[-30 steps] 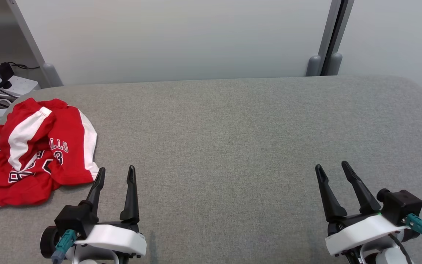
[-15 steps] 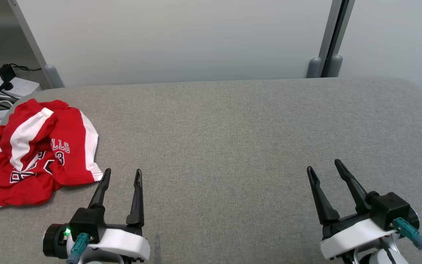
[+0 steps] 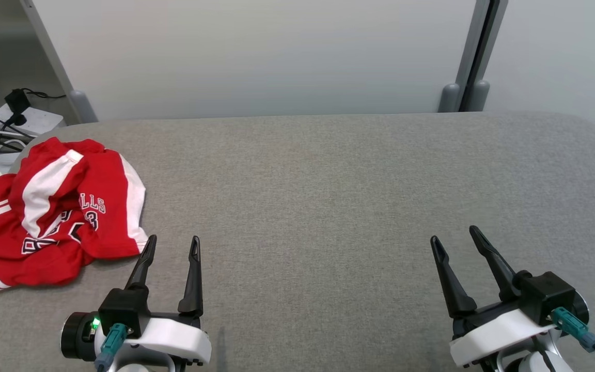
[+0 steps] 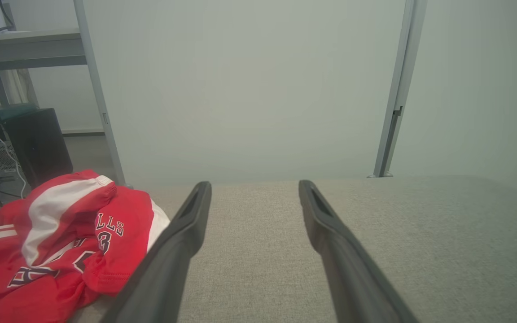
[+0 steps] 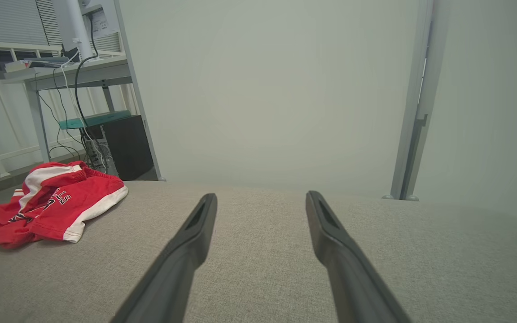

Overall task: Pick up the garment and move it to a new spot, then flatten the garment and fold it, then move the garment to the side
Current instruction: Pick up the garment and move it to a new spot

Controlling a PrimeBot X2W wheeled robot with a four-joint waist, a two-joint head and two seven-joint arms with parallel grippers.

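On tbl (image 3: 328,181), far L: 1 crumpled garment (image 3: 55,212).

The head camera is looking steeply down on the grey table (image 3: 328,170), while both wrist cameras are skimming low across it, the left sitting just beside the red garment (image 3: 57,214), the right well apart from it, all three sharing it.

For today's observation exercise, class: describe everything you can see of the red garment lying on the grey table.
The garment is a red jersey-like piece with broad white bands, thin white trim and white-edged dark lettering ending in LLS. It looks like thin knit. It lies crumpled and unfolded at the left end of the grey cloth-covered table. The open left pincer stands beside its near corner, not gripping it.
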